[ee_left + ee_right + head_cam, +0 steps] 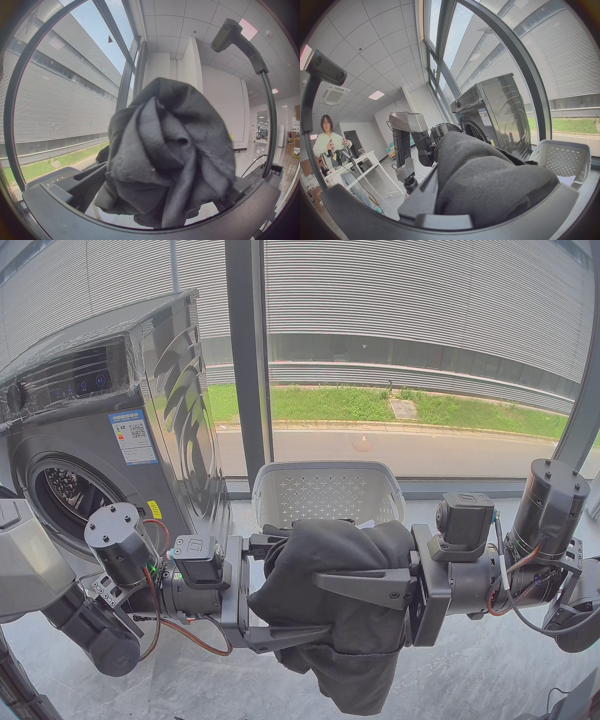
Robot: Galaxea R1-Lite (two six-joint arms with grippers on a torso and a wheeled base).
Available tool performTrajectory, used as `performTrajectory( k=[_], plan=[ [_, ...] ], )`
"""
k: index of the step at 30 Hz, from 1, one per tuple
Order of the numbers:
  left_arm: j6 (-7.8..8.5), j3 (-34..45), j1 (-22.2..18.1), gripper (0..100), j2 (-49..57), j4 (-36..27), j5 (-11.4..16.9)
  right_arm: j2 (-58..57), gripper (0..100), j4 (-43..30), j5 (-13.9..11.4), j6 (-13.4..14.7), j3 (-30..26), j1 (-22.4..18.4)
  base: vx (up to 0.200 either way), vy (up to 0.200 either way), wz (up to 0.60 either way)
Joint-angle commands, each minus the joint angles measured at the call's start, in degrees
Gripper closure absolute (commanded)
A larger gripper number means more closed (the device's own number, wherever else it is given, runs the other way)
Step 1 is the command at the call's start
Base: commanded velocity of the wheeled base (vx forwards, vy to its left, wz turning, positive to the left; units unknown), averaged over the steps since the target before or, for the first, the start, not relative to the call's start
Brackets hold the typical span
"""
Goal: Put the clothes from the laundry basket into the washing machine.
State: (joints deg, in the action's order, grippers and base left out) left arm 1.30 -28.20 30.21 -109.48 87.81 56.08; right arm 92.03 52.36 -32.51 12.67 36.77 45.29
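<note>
A dark grey garment point(340, 590) is bunched in mid-air between my two grippers, which face each other; its tail hangs below them. My left gripper point(300, 585) stands open, with one finger point(287, 634) on the near side of the bundle and the other on the far side. My right gripper point(350, 559) is open too; one finger point(362, 582) lies across the front of the cloth, the other is hidden. In each wrist view a finger point(232, 34) point(326, 70) stands close to the garment point(168, 150) point(487, 178). The white laundry basket point(328, 490) sits behind them. The washing machine point(125, 446) stands to the left, its drum opening point(69, 493) uncovered.
A dark window pillar point(247, 365) and glass wall rise behind the basket and the machine. Something small and white point(565, 179) lies in the basket point(565, 156). Grey floor stretches in front. A white table point(362, 162) with gear stands back in the room.
</note>
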Motion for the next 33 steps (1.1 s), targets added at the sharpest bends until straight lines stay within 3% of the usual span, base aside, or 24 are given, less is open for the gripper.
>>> performTrajectory(
  k=[1,13,14,22,23,33],
  plan=[
    [-0.16,-0.4,1.9,0,-0.5,0.1,-0.3,1.6,100,0.0,0.0,0.1,1.6,0.9,0.0,0.0,0.0],
    [-0.51,-4.3,3.5,0,-6.0,0.0,-3.6,4.0,100,0.0,0.5,2.1,5.5,3.1,0.0,0.0,0.0],
    [-1.22,-5.1,3.8,0,-6.0,0.2,-4.6,4.0,100,0.0,0.6,2.1,5.4,3.1,0.0,0.0,0.0],
    [-1.48,-4.9,6.0,0,-5.9,0.6,-4.8,4.7,100,0.0,1.1,2.5,6.9,2.8,0.0,0.0,0.0],
    [-1.39,-4.5,6.0,100,-5.8,0.8,-4.8,4.7,100,0.0,1.3,2.5,6.9,2.8,0.0,0.0,0.0],
    [-2.62,-5.4,5.9,100,-4.7,0.8,-6.9,4.7,100,0.0,1.4,2.5,6.9,2.8,0.0,0.0,0.0]
  ],
)
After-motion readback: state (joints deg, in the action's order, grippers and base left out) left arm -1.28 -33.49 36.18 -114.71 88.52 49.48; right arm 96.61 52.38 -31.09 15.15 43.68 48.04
